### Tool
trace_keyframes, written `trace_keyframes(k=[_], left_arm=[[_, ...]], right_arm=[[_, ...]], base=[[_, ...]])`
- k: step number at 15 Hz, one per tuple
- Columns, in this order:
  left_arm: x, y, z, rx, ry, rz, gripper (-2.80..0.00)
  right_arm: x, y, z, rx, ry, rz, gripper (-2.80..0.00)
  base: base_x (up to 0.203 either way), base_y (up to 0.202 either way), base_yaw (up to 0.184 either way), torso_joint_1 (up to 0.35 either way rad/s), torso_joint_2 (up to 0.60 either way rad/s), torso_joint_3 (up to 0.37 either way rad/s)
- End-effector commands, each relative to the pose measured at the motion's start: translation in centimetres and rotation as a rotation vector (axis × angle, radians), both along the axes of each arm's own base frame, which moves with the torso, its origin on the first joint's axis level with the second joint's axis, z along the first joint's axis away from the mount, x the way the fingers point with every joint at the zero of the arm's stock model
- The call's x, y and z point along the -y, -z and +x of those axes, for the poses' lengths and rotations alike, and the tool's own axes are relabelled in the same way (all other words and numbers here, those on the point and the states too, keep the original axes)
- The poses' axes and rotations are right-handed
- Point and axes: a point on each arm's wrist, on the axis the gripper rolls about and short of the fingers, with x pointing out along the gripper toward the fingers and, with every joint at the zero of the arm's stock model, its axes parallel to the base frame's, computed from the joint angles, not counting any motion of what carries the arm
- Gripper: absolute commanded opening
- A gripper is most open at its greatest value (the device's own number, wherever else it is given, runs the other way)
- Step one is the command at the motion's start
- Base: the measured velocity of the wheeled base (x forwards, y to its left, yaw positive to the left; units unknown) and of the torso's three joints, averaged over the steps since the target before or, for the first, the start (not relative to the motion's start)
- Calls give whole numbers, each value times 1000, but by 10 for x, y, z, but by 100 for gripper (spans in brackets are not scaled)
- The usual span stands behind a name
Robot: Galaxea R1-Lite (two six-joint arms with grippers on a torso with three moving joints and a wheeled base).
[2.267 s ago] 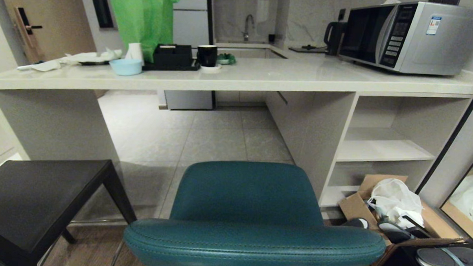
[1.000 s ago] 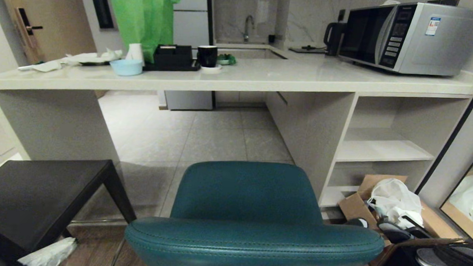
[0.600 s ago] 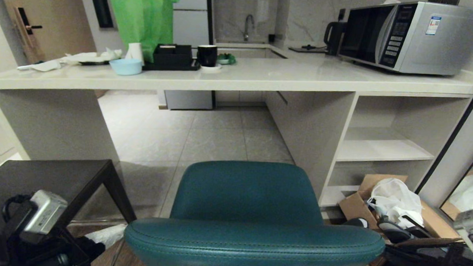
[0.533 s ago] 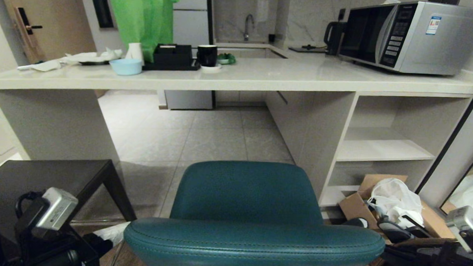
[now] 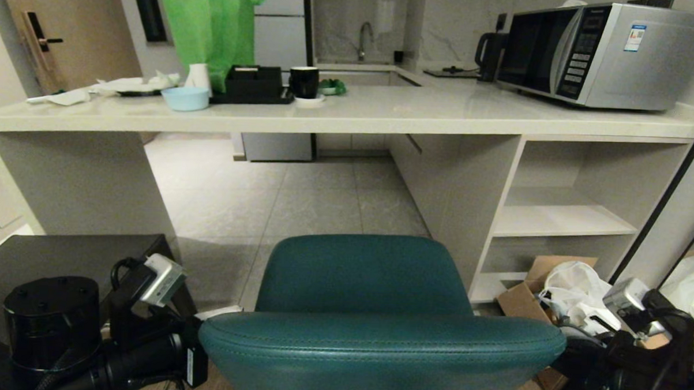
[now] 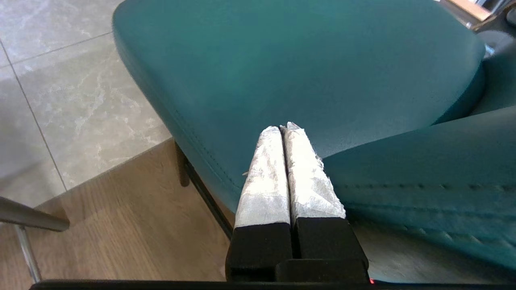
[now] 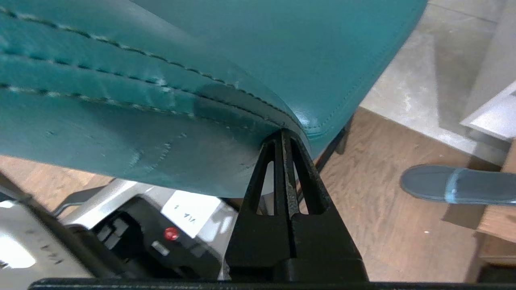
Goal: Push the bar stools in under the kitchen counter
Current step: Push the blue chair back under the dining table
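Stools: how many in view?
2. The teal stool stands centre foreground, facing the counter, with both shut grippers at its backrest: left gripper, right gripper. The dark stool is at lower left, partly hidden by the left arm.

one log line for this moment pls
phase: bracing to push | left gripper: shut, at teal stool backrest's left end | right gripper: shut, at its right end | kitchen counter: ahead

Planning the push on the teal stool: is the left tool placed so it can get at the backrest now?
Probably yes. The left tool, shut, sits beside the teal stool at the left end of its backrest, with nothing between them; actual contact is unclear.
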Motion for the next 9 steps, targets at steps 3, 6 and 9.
trace_keyframes(k=[3, 6, 9], left_arm=[[13, 8, 3, -38, 55, 14, -280], [17, 10, 4, -46, 67, 17, -280], [17, 10, 6, -41, 44, 24, -280]], right_arm=[[-13, 0, 21, -11, -39, -2, -280], [-23, -4, 46, 24, -40, 9, -280], [-31, -6, 65, 75, -34, 27, -280]], base=[[0, 0, 0, 0, 0, 0], [0, 0, 0, 0, 0, 0], [0, 0, 0, 0, 0, 0]])
